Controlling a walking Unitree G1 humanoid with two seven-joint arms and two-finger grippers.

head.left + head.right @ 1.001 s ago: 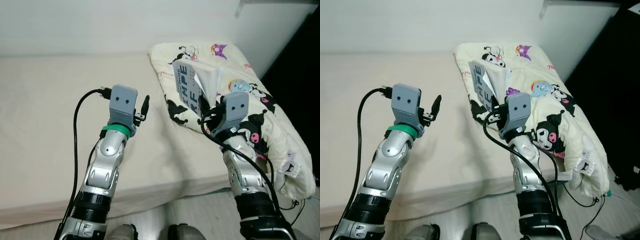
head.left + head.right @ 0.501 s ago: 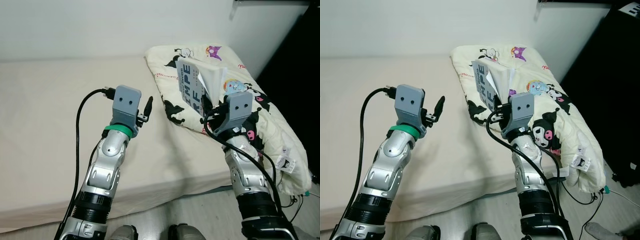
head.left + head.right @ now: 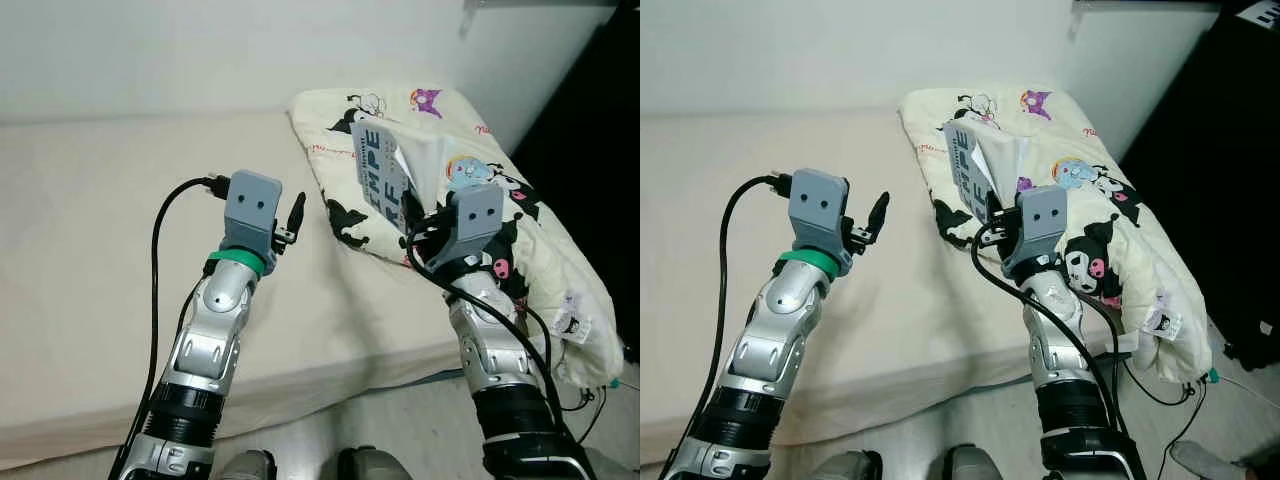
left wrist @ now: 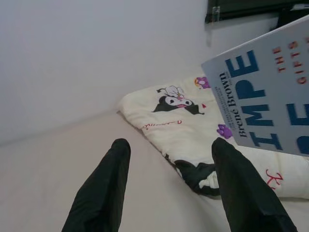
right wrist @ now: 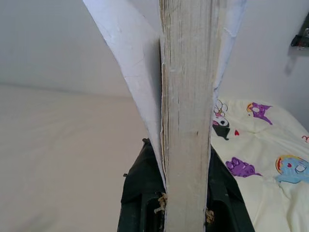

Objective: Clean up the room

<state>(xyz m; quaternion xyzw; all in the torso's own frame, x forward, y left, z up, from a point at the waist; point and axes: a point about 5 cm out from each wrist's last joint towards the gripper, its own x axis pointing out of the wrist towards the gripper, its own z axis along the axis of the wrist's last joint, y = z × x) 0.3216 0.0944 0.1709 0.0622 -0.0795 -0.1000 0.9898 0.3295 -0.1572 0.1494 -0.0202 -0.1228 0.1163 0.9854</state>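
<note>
My right gripper [image 3: 412, 213] is shut on a pale grey paperback book [image 3: 381, 176] with big blue letters, held upright above the bed's right side. In the right wrist view the book's page edge [image 5: 186, 116] stands between the two black fingers [image 5: 140, 183], its cover curling away. In the left wrist view the book [image 4: 270, 92] hangs to one side, apart from the fingers. My left gripper [image 3: 291, 215] is raised over the bed and open, and its fingers [image 4: 104, 188] hold nothing.
A cream bed [image 3: 90, 220] spans the view against a white wall. A cream quilt with cartoon prints [image 3: 500, 210] lies bunched on its right end and hangs over the edge. Black furniture [image 3: 600, 130] stands at the right. Cables lie on the floor [image 3: 585, 400].
The view has shifted slightly as the camera moved. Both arms and the held book keep nearly the same pose.
</note>
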